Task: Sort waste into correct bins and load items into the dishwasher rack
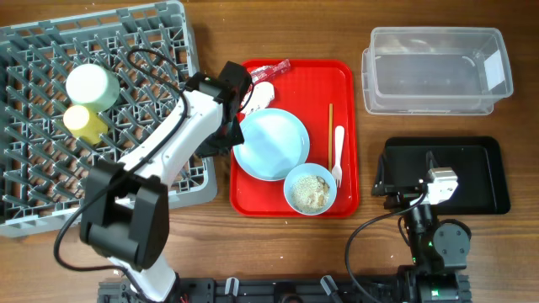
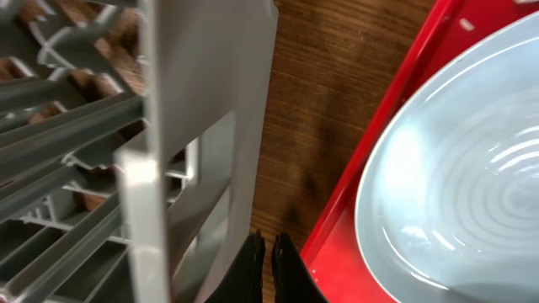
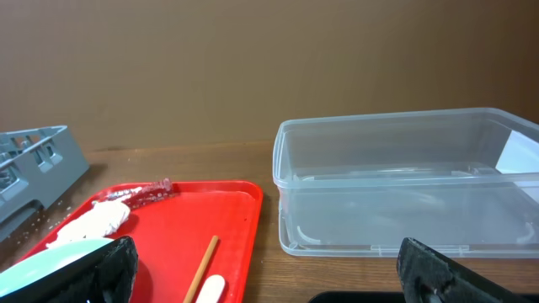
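The grey dishwasher rack (image 1: 181,181) (image 2: 210,109) holds an upturned light green bowl (image 1: 91,86) and a yellow cup (image 1: 84,122). On the red tray (image 1: 337,80) lie the pale blue plate (image 1: 271,143) (image 2: 472,177), a blue bowl with rice scraps (image 1: 310,189), a white fork (image 1: 338,151), chopsticks (image 1: 330,124), a napkin (image 1: 261,94) and a red wrapper (image 1: 271,69). My left gripper (image 1: 229,139) (image 2: 269,269) is shut and empty, over the wood strip between rack and tray. My right gripper (image 1: 402,178) (image 3: 278,282) is open and empty over the black tray (image 1: 480,168).
The clear tub (image 1: 438,71) (image 3: 404,181) stands at the back right, behind the black tray. In the right wrist view the red tray (image 3: 168,227) carries the napkin (image 3: 93,220), the wrapper (image 3: 143,194) and a chopstick (image 3: 202,269).
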Controlling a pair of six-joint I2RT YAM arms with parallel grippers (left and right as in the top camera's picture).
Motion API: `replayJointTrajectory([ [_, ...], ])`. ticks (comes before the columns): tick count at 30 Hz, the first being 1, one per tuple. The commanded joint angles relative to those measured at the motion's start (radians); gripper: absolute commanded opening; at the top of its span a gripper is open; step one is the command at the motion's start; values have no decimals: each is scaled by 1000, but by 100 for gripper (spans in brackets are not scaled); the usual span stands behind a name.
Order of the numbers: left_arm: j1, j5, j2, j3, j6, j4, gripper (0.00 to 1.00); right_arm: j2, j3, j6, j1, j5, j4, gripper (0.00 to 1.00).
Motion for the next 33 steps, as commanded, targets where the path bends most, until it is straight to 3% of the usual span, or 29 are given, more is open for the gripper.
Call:
replayJointTrajectory([
  [1,25,-28,-45,-5,-24,-19,4,-5,-1,3,5,10,2,100],
  [26,104,-27,-49,-20,-17,-65,4,-5,-1,3,5,10,2,100],
  [33,104,21,-136,-19,-9,-15,4,-5,-1,3,5,10,2,100],
])
